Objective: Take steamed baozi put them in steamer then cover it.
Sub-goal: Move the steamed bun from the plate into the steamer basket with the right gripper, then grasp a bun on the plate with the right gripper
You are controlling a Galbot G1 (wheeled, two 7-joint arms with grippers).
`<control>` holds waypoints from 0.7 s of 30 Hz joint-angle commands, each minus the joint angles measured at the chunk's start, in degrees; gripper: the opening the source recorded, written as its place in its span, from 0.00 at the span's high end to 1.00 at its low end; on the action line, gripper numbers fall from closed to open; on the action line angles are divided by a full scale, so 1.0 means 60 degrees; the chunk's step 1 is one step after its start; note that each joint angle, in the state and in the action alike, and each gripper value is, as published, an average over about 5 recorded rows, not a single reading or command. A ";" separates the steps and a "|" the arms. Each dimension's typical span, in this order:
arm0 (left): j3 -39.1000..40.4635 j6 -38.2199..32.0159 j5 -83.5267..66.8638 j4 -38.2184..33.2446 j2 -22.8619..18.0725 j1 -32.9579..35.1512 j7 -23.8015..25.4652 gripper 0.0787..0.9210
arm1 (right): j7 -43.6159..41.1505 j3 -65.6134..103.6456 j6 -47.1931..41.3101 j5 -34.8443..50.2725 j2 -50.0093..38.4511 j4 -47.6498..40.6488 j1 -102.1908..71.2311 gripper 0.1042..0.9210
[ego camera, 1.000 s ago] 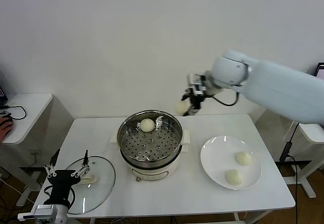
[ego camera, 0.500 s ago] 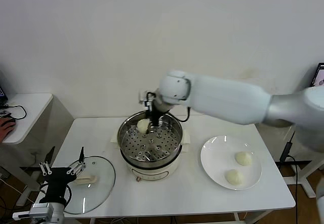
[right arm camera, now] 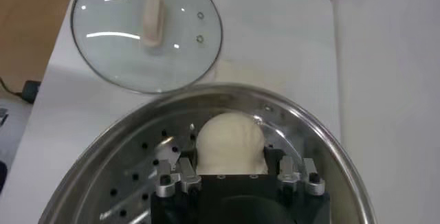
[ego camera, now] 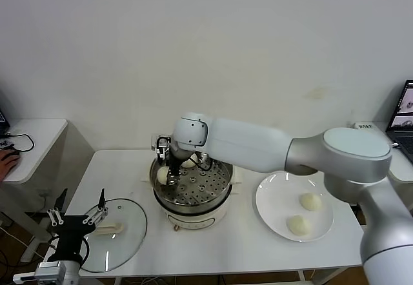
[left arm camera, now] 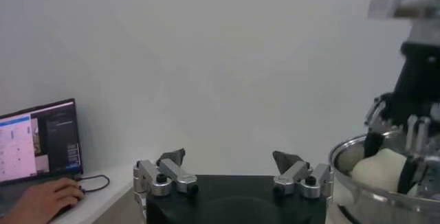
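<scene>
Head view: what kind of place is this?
Likely a lab or office test room, not a kitchen: a bare white wall, a white table holding the steamer, its lid and a plate of baozi, and a side desk with a laptop.

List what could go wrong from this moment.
1. The right gripper holds a baozi low at the steamer wall; released there, it may roll or rest against the rim.
2. Another baozi lies just beside it on the tray; withdrawing could nudge it.
3. The cover lies under the open left gripper near the table edge; a poor grasp on its handle may push it off.
</scene>
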 commanded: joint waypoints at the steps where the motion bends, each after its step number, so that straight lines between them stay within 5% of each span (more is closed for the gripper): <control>1: -0.0003 -0.0014 0.0008 -0.0010 -0.0010 0.0022 -0.0002 0.12 | 0.0021 0.0062 -0.0050 -0.0262 0.0447 -0.0624 -0.0362 0.35; 9: 0.0014 -0.0008 0.0006 -0.0076 -0.0010 0.0040 -0.0002 0.12 | -0.0695 0.0061 0.0085 -0.0595 -0.0046 -0.0191 0.0258 0.14; 21: 0.0119 0.0051 -0.0028 -0.0141 0.0057 -0.0036 0.0010 0.12 | -0.3526 -0.0650 0.1791 -0.1470 -0.4056 0.3226 0.3812 0.12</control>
